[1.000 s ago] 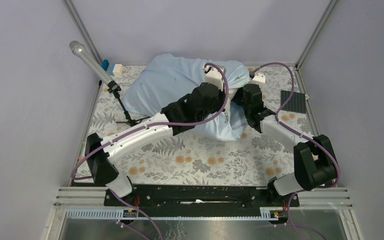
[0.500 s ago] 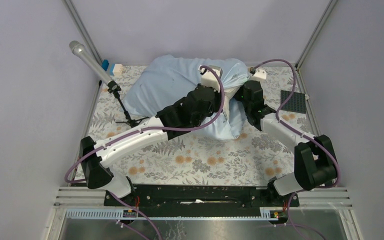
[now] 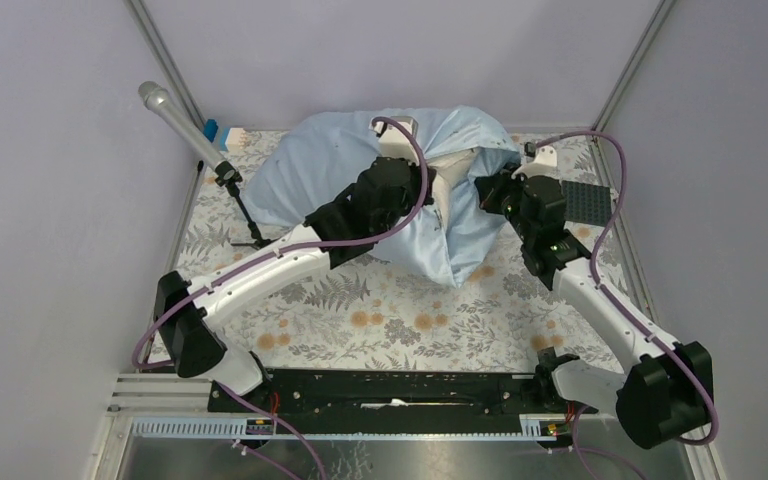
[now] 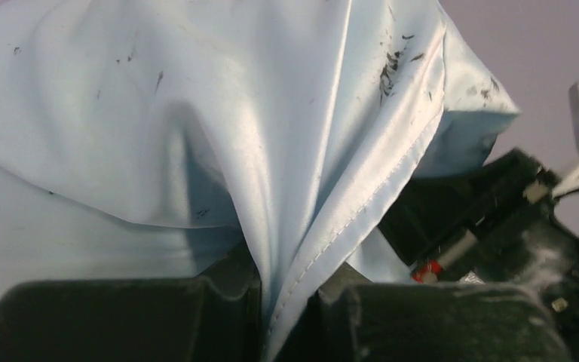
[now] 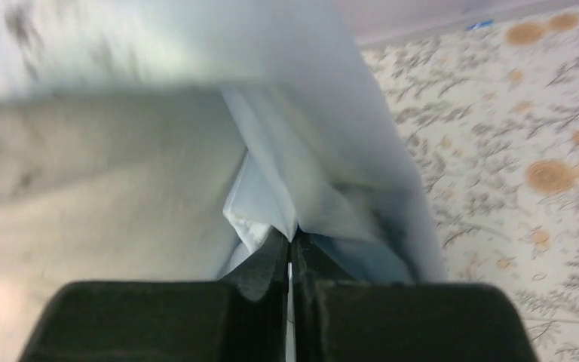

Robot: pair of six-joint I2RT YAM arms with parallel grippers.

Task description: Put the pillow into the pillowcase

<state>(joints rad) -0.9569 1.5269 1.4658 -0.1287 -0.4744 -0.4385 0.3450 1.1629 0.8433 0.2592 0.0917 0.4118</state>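
Observation:
The light-blue pillowcase is bunched at the back of the table and pulled up into a peak between both arms. A strip of the cream pillow shows in its mouth. My left gripper is shut on the pillowcase's stitched hem, and the fabric runs down between its fingers. My right gripper is shut on a folded edge of the pillowcase, with the pillow just left of it. The left wrist view also shows the right gripper close by on the right.
A microphone on a small stand stands at the back left. A dark studded plate lies at the back right. The floral table cloth covers the table, and the enclosure walls stand close on all sides.
The right gripper has shut on the pillowcase edge. The left gripper has moved back and left and the right gripper up and to the right, lifting the pillowcase into a peak. The right arm's elbow has swung out to the right.

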